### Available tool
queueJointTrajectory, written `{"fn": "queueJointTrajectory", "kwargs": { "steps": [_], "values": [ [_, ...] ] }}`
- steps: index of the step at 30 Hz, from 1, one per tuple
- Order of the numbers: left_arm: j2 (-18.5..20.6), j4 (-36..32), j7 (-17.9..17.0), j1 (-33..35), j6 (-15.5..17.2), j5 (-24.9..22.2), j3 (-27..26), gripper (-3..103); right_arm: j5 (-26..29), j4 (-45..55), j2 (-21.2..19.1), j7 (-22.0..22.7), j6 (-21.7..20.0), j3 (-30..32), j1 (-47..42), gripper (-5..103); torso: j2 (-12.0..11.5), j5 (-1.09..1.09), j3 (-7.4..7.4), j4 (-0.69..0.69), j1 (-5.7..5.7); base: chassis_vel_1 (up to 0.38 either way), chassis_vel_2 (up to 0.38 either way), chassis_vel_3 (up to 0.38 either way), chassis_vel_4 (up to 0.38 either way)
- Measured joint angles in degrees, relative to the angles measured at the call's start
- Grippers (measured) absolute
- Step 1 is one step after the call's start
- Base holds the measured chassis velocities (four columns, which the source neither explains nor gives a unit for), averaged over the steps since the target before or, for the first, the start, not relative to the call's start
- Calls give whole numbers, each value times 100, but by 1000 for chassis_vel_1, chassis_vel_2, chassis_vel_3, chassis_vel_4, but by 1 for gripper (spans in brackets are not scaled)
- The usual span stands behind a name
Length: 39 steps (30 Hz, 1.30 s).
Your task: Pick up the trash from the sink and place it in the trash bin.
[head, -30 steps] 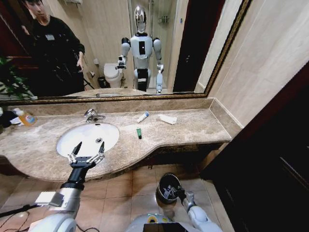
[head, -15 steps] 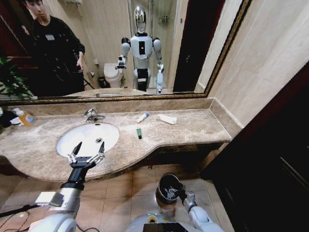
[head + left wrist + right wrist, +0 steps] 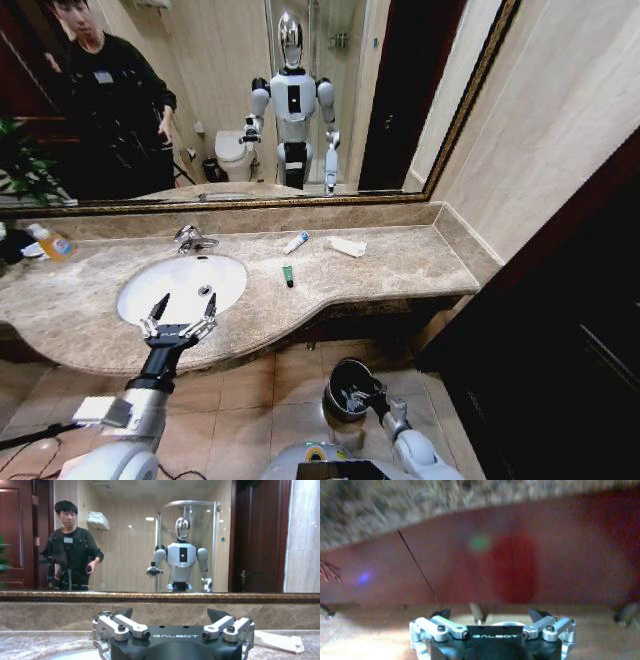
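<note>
Head view, left hand: I see my left hand [image 3: 178, 318] released, fingers spread, hovering over the near rim of the sink [image 3: 150, 282] and grasping nothing.
Head view, right hand: my right hand [image 3: 360, 398] is low, at the mouth of the bin [image 3: 340, 375] on the floor below the counter [image 3: 400, 262]; I cannot tell its state from here.
Head view, trash: a white tube [image 3: 296, 242] and a flat packet [image 3: 347, 246] lie on the counter near the mirror, with a green tube [image 3: 288, 276] just right of the sink.
Head view, other: an orange-label bottle [image 3: 55, 244] stands at the far left.
Left wrist view: my left hand [image 3: 170, 617] is spread, nothing between the fingers; the packet [image 3: 278, 642] lies on the counter beyond it.
Right wrist view: my right hand [image 3: 490, 615] is released and empty, facing the dark red cabinet front [image 3: 520, 562] under the counter edge.
</note>
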Motion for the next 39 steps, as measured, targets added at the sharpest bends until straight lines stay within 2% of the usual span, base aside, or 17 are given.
{"fn": "queueJointTrajectory", "kwargs": {
  "steps": [5,8,9,12,13,17,20,24,27,29,30,32,37,39],
  "values": [
    [0,0,0,0,0,0,0,100,-104,940,-170,133,67,51,-350,100,0,0,0,0,0,0,0,0,0],
    [0,0,0,0,0,0,0,100,-446,1822,-244,257,246,178,-661,100,0,-1,0,0,0,0,0,0,0],
    [0,0,0,0,0,0,0,100,-446,1822,-244,257,246,178,-661,100,0,-1,0,0,0,0,0,0,0],
    [0,0,0,0,0,0,0,100,-541,2991,-352,478,299,287,-1063,100,0,-1,0,-1,0,0,0,0,0],
    [0,0,0,0,0,0,0,100,-541,2991,-352,478,299,287,-1063,100,0,-1,0,-1,0,0,0,0,0],
    [0,0,0,0,0,0,0,100,-541,3702,-391,646,226,272,-1177,100,0,-1,0,-1,0,0,0,0,0],
    [0,0,0,0,0,0,0,100,-616,4268,-401,761,-32,74,-927,100,0,-1,0,0,0,0,0,0,0],
    [0,0,0,0,0,0,0,100,-555,4347,-430,764,-486,-223,-317,100,0,0,0,0,0,0,0,0,0],
    [0,0,0,0,0,0,0,100,-539,4304,-457,771,-622,-346,-51,100,0,0,0,1,0,0,0,0,0],
    [1,0,1,0,0,0,0,100,-390,4305,-583,860,-1024,-587,426,100,0,0,0,-1,0,0,0,0,0],
    [1,0,1,0,0,0,0,100,-390,4305,-583,860,-1024,-587,426,100,0,0,0,-1,0,0,0,0,0],
    [0,0,0,0,0,0,0,100,-195,4144,-683,902,-1275,-840,1000,100,0,-2,0,0,0,0,0,0,0],
    [0,0,0,0,0,0,0,100,123,3634,-669,1019,-1488,-1196,1851,100,0,0,1,1,1,0,0,0,0],
    [0,0,0,0,0,0,0,100,539,3455,-600,1197,-1797,-1454,2273,100,0,-1,1,1,1,0,0,0,0]
  ]
}}
